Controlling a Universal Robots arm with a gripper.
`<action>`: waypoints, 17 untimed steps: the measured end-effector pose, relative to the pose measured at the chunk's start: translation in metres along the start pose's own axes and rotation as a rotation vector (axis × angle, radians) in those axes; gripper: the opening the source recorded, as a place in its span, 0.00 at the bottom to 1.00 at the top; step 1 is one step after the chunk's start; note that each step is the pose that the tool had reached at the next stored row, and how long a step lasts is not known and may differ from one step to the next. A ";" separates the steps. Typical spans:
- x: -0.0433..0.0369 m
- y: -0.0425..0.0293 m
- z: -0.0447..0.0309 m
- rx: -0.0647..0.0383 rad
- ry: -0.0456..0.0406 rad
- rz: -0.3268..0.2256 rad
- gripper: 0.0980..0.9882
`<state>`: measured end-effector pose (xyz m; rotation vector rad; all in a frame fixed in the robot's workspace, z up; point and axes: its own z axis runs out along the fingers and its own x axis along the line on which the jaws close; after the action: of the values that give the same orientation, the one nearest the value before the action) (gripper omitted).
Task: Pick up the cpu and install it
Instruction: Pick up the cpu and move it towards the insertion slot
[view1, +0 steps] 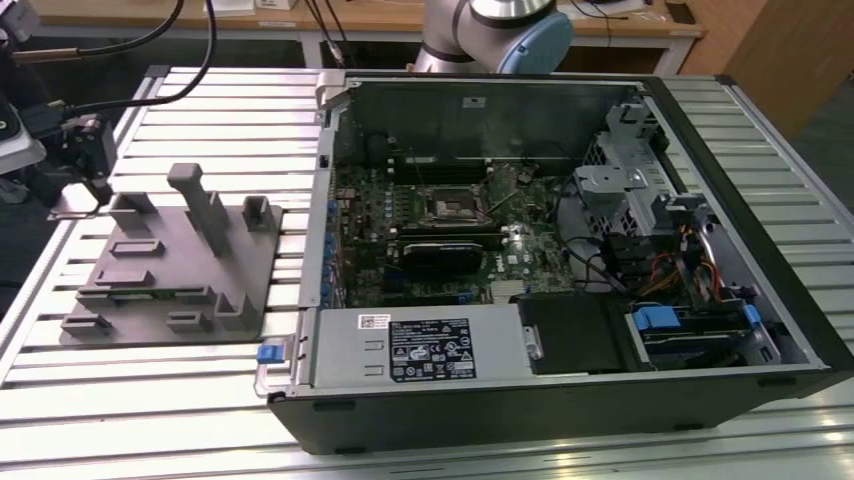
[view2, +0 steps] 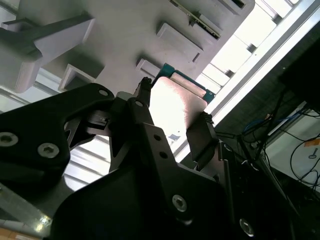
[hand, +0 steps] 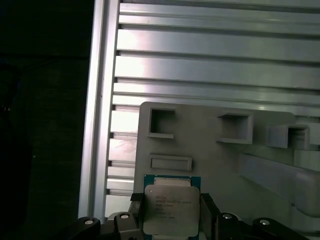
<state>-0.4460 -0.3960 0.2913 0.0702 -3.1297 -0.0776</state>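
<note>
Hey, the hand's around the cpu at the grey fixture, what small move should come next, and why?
Probably a short, straight lift higher: the hand appears closed on both sides of the cpu, which is already held up near a corner of the grey fixture.

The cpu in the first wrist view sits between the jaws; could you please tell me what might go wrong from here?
The jaws of the gripper pinch the cpu by two thin opposite edges alone, so it might slip or tilt. Raised posts of the grey fixture stand close by; a low path could clip them. The socket lies deep inside the open case, with cables nearby, so a tilted cpu might seat badly.
</note>
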 end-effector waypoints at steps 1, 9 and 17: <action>0.0000 0.0001 -0.0007 0.000 0.0000 0.000 0.50; 0.0000 0.0010 -0.0063 0.001 0.0000 0.000 0.50; 0.0000 0.0020 -0.0110 0.001 -0.0001 0.000 0.50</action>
<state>-0.4460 -0.3946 0.3024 0.0702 -3.1299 -0.0756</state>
